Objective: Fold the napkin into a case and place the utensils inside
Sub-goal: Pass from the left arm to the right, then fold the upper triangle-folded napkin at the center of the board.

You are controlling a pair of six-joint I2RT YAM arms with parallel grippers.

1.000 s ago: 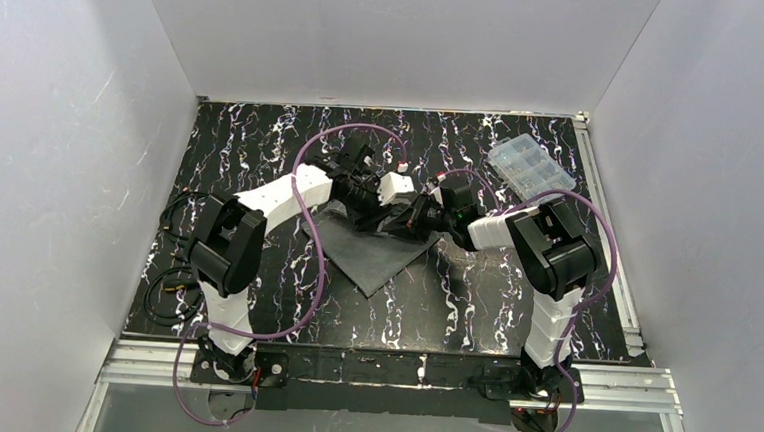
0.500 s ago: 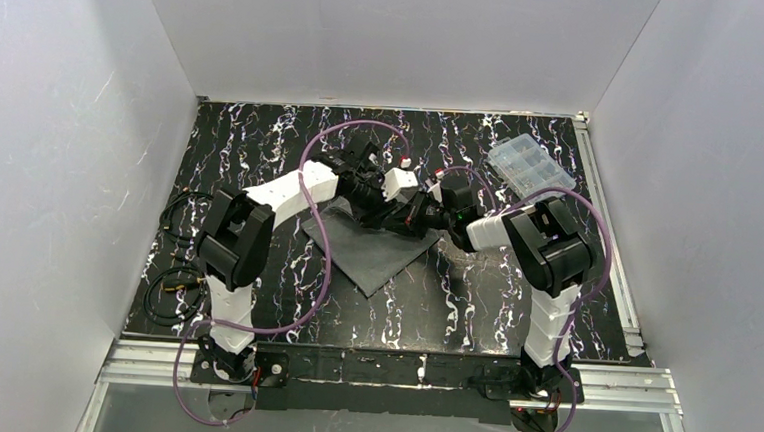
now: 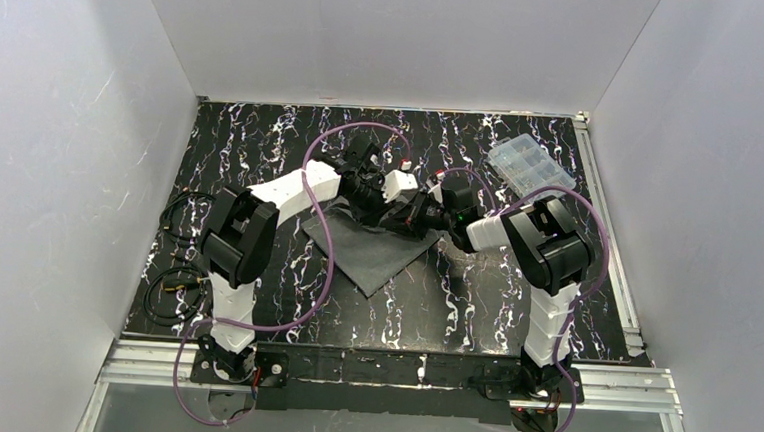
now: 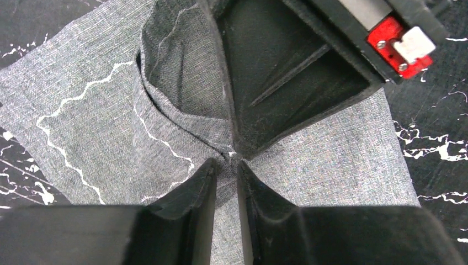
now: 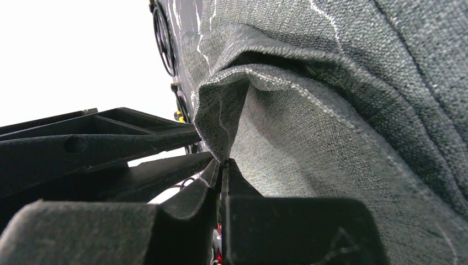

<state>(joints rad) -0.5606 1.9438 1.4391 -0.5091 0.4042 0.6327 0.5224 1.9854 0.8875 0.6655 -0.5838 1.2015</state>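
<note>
Right tool (image 5: 221, 168) is pressed together on a raised fold of the napkin (image 5: 342, 143); both wrist views show this grip. Left tool (image 4: 226, 175): the left wrist view shows its jaws a narrow gap apart at that crease, facing the right tool's tip; a grip cannot be confirmed. Overhead, the napkin lies at the middle of the desk (image 3: 262, 139), one corner toward the near edge. The left arm (image 3: 289, 190) has shifted rightward since one second earlier.

Overhead plus wrist close-ups of napkin (image 4: 331, 160)
</note>
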